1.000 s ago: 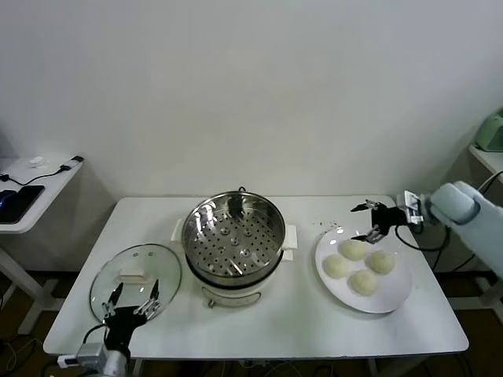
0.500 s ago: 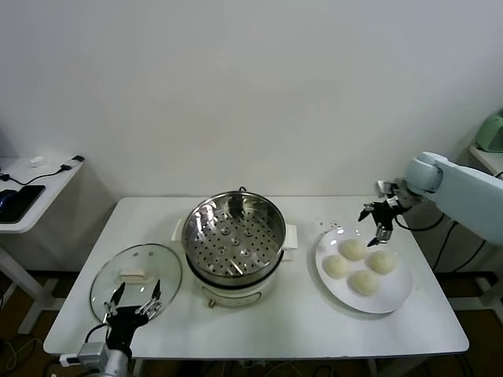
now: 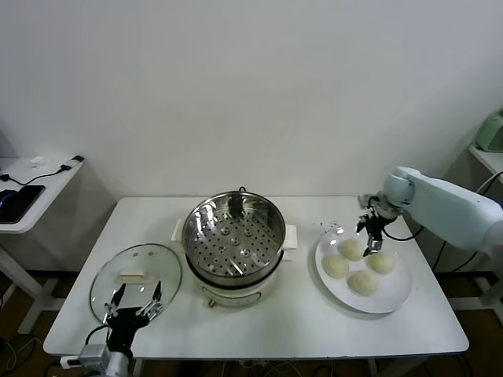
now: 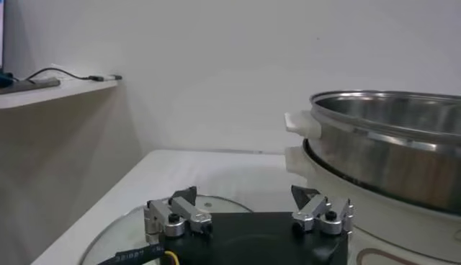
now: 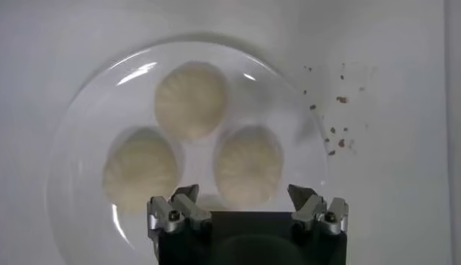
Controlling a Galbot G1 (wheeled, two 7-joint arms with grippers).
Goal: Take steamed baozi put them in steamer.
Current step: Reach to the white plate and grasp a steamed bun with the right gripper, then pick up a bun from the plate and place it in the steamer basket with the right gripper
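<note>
Several cream-white steamed baozi lie on a round white plate at the right of the table. My right gripper hangs open just above the plate's far side, pointing down. In the right wrist view its open gripper straddles the nearest baozi, apart from it, with two more baozi beyond. The steamer, a shiny steel pot with a perforated tray on a cream base, stands mid-table with nothing on the tray. My left gripper rests open at the front left, above the glass lid.
A glass lid with a white knob lies left of the steamer; the left wrist view shows the lid under the open gripper and the steamer wall close by. Dark crumbs dot the table beside the plate. A side table stands at the left.
My right arm has come down and turned its gripper from slanting to pointing down over the plate's far baozi. The left arm has not moved.
</note>
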